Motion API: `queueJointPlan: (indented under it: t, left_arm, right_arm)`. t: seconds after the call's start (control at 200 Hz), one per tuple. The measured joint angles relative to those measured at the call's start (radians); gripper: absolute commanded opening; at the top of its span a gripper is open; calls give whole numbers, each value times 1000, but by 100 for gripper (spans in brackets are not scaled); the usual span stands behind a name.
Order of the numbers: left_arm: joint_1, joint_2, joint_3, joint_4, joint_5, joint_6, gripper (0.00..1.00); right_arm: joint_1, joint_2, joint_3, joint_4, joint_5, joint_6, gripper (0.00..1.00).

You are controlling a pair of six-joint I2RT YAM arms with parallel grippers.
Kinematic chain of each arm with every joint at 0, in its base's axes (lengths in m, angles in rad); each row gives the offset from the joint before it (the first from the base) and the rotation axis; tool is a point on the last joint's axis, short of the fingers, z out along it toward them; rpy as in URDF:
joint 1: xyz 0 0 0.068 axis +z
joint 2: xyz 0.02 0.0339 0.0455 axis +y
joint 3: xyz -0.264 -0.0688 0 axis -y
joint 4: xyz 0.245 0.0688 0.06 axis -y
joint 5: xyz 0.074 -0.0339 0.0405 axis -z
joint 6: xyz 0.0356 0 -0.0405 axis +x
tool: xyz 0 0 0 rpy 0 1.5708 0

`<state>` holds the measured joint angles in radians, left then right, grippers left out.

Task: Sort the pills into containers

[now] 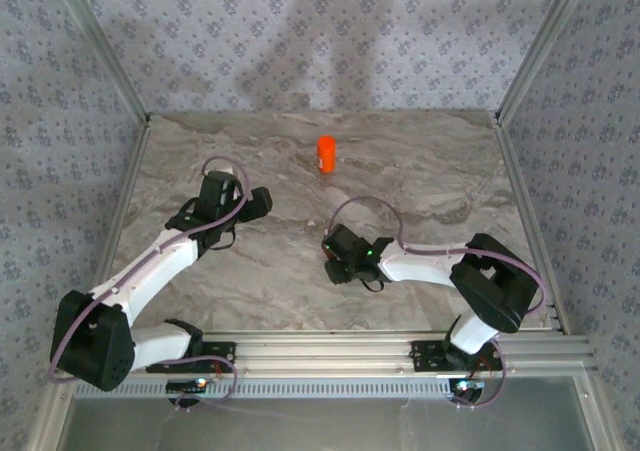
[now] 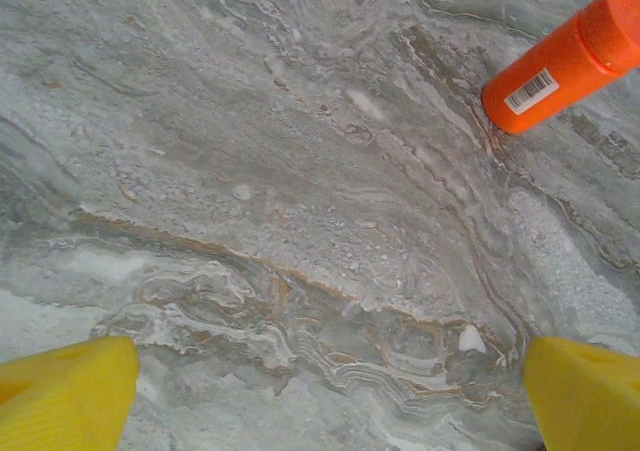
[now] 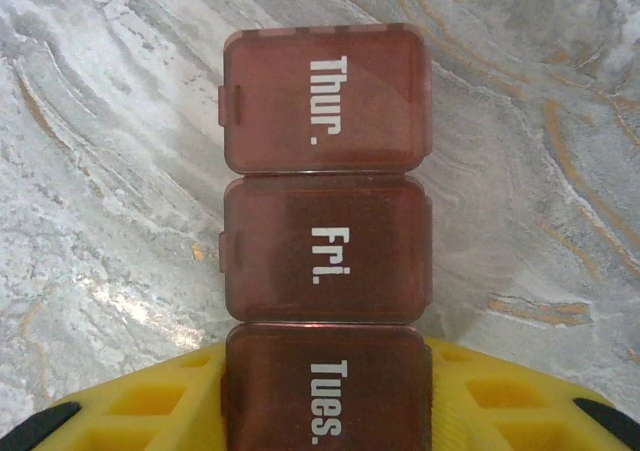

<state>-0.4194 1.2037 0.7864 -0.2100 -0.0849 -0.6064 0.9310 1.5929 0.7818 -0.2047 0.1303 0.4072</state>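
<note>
The left arm (image 1: 150, 266) reaches from its near-left base toward the far right, and the left gripper (image 1: 257, 202) is spread wide, its yellow fingertips (image 2: 70, 396) well apart. The right arm (image 1: 420, 263) bends at the elbow and stretches leftward. The right gripper (image 1: 336, 269) is closed on the containers (image 3: 325, 251) — clamped at one end of the strip.

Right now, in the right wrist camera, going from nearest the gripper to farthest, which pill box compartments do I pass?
Tues. compartment, held between the right gripper's fingers → Fri. compartment → Thur. compartment.
</note>
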Motion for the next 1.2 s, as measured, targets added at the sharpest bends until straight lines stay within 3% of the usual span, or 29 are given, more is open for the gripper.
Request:
queueJointPlan:
  t: [0.2,0.455,0.635,1.199]
  left_arm:
    - [0,-40,-35,84,76,-94,98]
    - [-5,-32,-35,198,289,-213,98]
    - [-44,-2,-35,283,389,-302,98]
    - [-171,70,-9,406,441,-417,98]
  right_arm:
    - [-62,-63,0,5,-47,-5,45]
    - [-177,-170,0,102,-172,-31,45]
    - [-205,-210,0,185,-260,-30,45]
    - [-205,-217,1,288,-356,4,45]
